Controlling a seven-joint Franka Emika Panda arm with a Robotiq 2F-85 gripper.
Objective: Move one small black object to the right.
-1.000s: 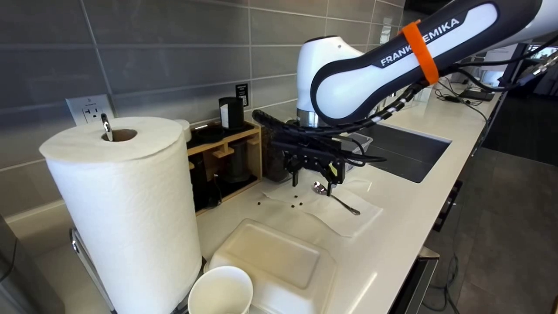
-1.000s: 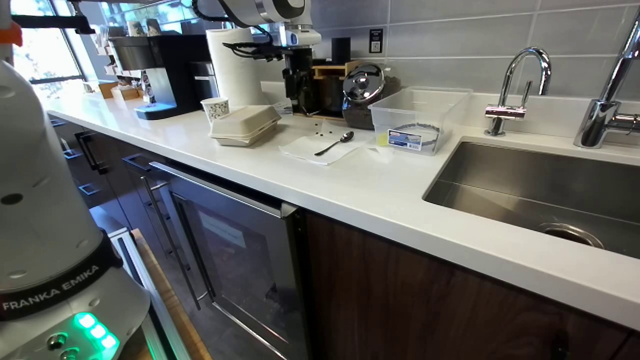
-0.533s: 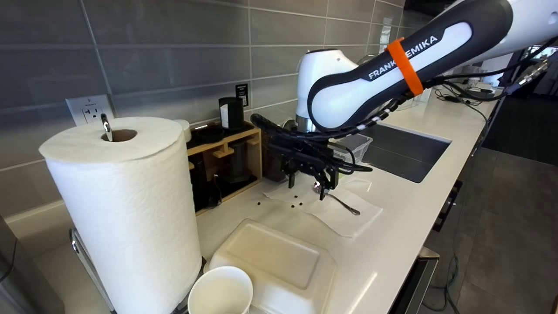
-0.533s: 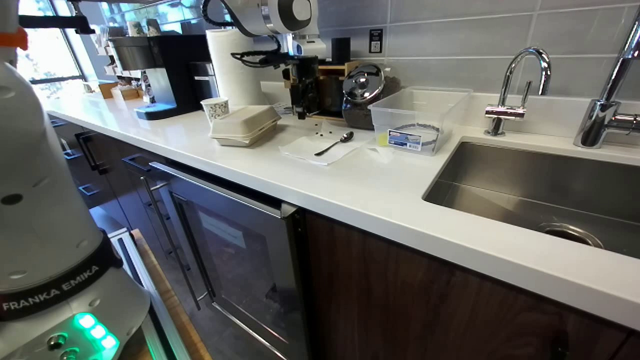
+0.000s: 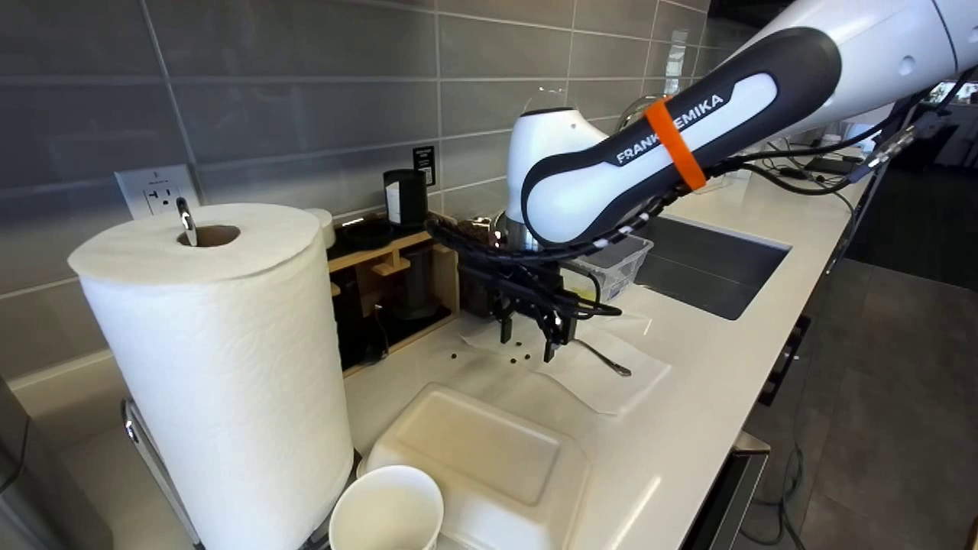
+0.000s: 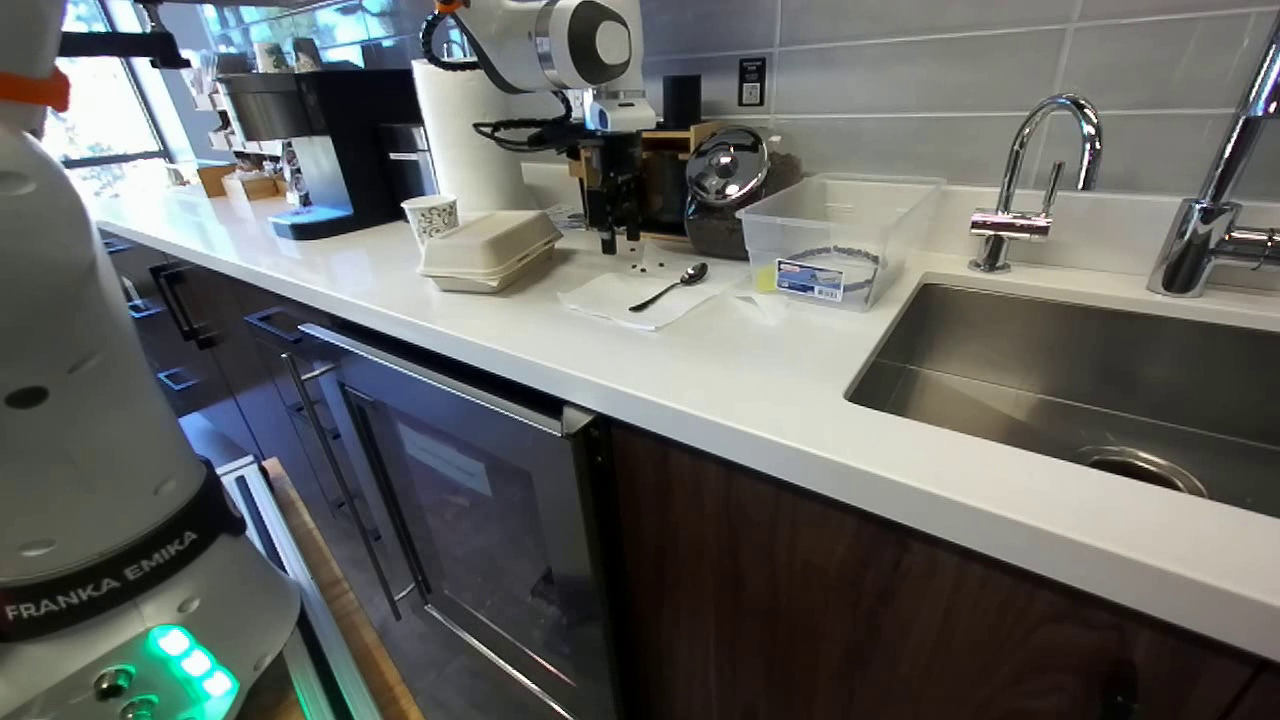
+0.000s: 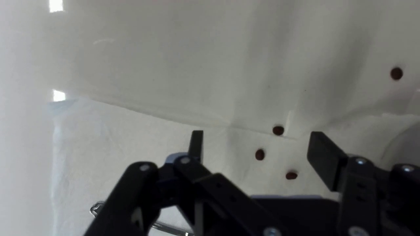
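Note:
Several small dark beans lie on the white counter and paper. In the wrist view, a bean (image 7: 259, 154), another bean (image 7: 278, 130) and a third bean (image 7: 291, 175) show between the open fingers. A separate bean (image 7: 396, 73) lies farther off at the upper right; this lone bean (image 5: 454, 356) also shows in an exterior view. My black gripper (image 7: 257, 133) is open and empty. In an exterior view my gripper (image 5: 527, 346) is down at the counter by the bean cluster. The gripper (image 6: 620, 243) also shows in an exterior view.
A spoon (image 6: 668, 288) lies on a paper towel (image 6: 620, 300) beside the beans. A takeout box (image 5: 474, 451), paper cup (image 5: 388, 508) and paper towel roll (image 5: 214, 367) stand nearby. A wooden organizer (image 5: 451, 286), glass jar (image 6: 722, 215) and clear bin (image 6: 840, 235) stand along the wall.
My open gripper has moved down and across to the bean cluster. The beans, spoon and box have not moved.

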